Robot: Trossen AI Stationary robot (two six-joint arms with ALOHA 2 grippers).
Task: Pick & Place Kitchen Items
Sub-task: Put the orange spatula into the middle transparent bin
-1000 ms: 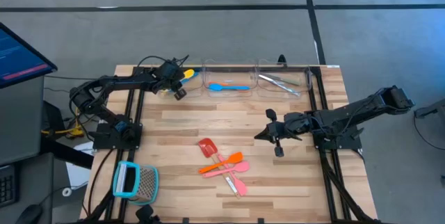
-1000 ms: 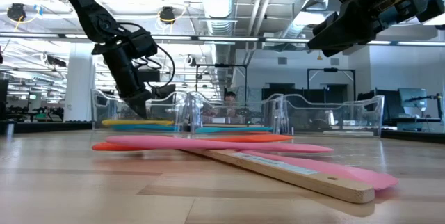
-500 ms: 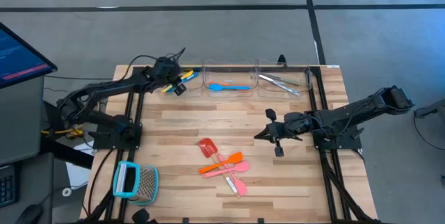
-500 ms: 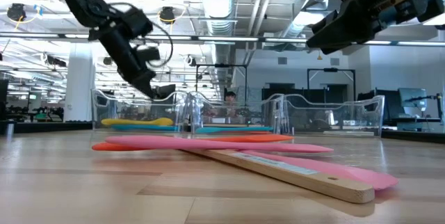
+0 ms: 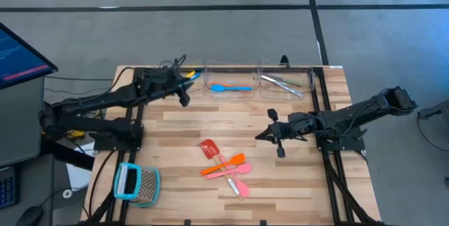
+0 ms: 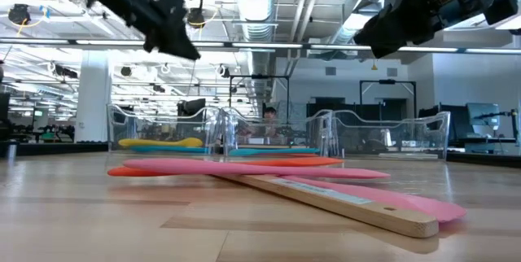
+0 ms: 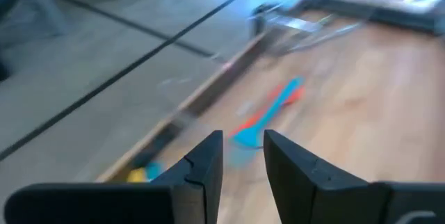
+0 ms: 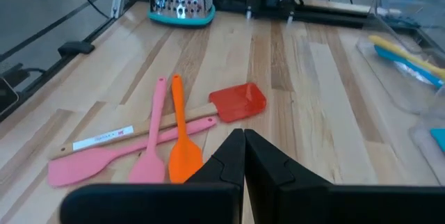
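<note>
At the far edge of the bench (image 5: 295,184) stand clear bins (image 5: 256,80). The left tool (image 5: 184,94) hangs above the bench just beside the leftmost bin, raised off the surface; its fingers (image 7: 208,158) are a little apart and hold nothing. Inside that bin lies a yellow utensil (image 5: 191,74) on a blue one, the next bin holds a blue spoon (image 5: 229,87), and the right one holds silvery metal pieces (image 5: 282,83). The right tool (image 5: 261,135) hangs over the middle of the bench with its fingers pressed together, empty. Near it, toward the front edge, lie a red-headed spatula (image 5: 209,148) with a wooden handle, an orange spatula (image 5: 226,164) and two pink utensils (image 5: 237,175), crossing and touching each other. A teal-framed grater (image 5: 136,182) sits at the front left corner.
</note>
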